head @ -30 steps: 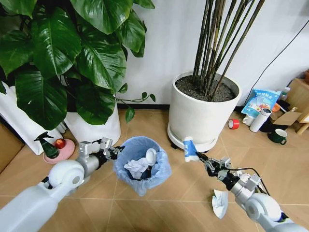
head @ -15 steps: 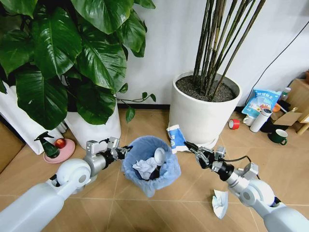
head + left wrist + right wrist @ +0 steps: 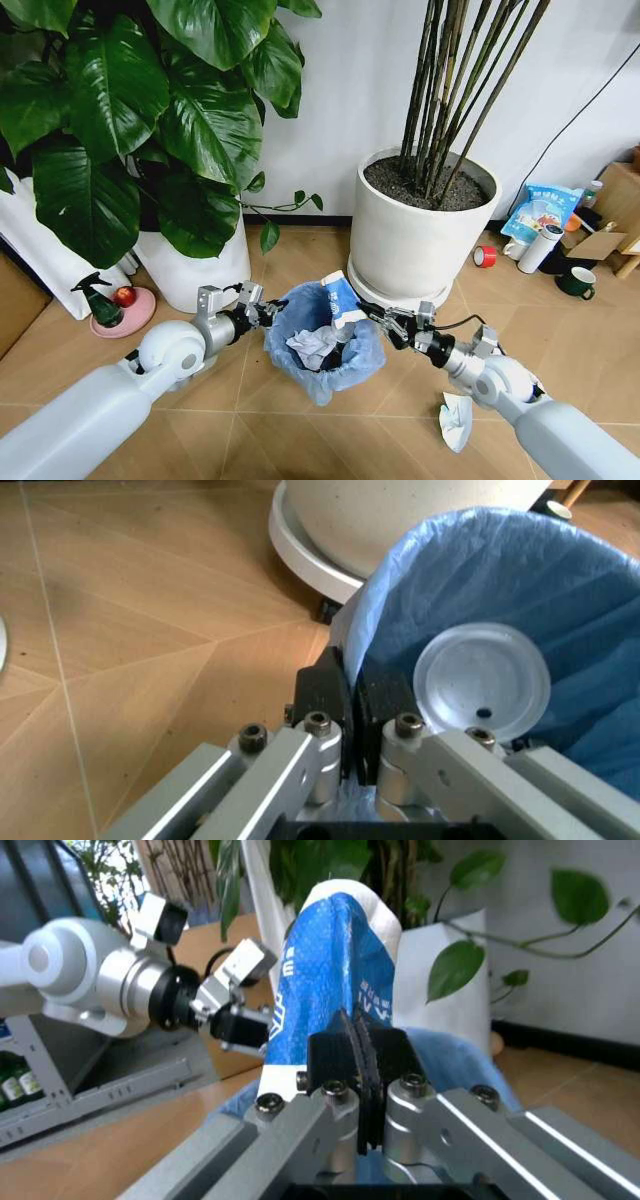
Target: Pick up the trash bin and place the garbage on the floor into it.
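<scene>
The trash bin (image 3: 325, 345), black with a light-blue bag over its rim, is held off the floor (image 3: 300, 430). My left gripper (image 3: 268, 312) is shut on its left rim; the left wrist view shows the same grip (image 3: 352, 697) on the bag (image 3: 470, 577). A white disc (image 3: 482, 681) and crumpled paper (image 3: 312, 346) lie inside. My right gripper (image 3: 364, 313) is shut on a blue-white wrapper (image 3: 339, 294) right over the bin's opening. In the right wrist view the wrapper (image 3: 330, 967) stands up from that gripper (image 3: 356, 1042). A crumpled white paper (image 3: 455, 420) lies on the floor under the right arm.
A large white pot (image 3: 420, 235) with bamboo stems stands just behind the bin. A second white pot (image 3: 195, 270) holds a leafy plant at left. A green spray bottle (image 3: 100, 300) sits at far left. A red tape roll (image 3: 484, 256), a bag and a mug (image 3: 575, 283) lie at right.
My right gripper has carried the blue-white wrapper leftward from in front of the pot to above the bin. My left gripper has shifted the bin to the right, toward it.
</scene>
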You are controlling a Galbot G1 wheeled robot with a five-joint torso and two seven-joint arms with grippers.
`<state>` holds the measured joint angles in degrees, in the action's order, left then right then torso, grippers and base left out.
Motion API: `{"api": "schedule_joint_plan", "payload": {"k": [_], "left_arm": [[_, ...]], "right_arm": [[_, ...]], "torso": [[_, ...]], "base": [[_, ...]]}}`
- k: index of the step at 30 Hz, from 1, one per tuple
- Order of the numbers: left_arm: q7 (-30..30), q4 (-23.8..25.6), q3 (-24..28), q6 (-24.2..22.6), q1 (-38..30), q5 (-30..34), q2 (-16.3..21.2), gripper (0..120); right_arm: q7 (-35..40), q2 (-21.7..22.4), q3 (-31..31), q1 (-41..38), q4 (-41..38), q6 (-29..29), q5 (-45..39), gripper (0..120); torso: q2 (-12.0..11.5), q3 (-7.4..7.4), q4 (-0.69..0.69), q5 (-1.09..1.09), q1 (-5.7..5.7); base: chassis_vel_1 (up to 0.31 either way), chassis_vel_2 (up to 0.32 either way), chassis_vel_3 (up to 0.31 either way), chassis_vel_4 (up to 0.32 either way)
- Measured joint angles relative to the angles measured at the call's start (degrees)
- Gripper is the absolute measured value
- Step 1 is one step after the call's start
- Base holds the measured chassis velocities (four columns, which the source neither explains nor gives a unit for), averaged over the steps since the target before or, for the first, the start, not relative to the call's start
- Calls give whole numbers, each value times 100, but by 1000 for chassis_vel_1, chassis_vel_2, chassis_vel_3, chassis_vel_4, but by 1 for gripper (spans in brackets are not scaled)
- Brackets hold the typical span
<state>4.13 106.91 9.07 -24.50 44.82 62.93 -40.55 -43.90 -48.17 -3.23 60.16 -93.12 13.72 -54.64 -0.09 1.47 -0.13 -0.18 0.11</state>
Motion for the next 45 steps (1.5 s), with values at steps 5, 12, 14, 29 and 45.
{"api": "schedule_joint_plan", "payload": {"k": [5, 12, 14, 29, 45], "left_arm": [[7, -6, 14, -10, -38, 33, 20, 0], [16, 22, 13, -36, -34, 49, 49, 0], [18, 26, 13, -39, -33, 50, 50, 0], [76, 91, -233, -115, 133, 27, 157, 0], [73, 278, -730, -157, 581, -87, 227, 0]], "right_arm": [[-1, -102, 290, -223, 266, -6, 26, 0], [20, -163, 456, -355, 397, -67, 116, 13], [23, -175, 467, -360, 417, -74, 133, 16], [647, -7, -74, 33, 99, -74, 161, 73], [5265, -300, -1631, 2674, -233, -1075, 572, 100]], "torso": [[0, 0, 0, 0, 0], [0, -1, 0, 0, 0], [0, -1, 0, 0, 0], [0, -1, 1, 0, 0], [1, -2, -1, 1, 0]], "base": [[0, 0, 0, 0], [0, 0, 0, 0], [0, 0, 0, 0], [0, 0, 0, 0], [0, 0, 0, 0]]}}
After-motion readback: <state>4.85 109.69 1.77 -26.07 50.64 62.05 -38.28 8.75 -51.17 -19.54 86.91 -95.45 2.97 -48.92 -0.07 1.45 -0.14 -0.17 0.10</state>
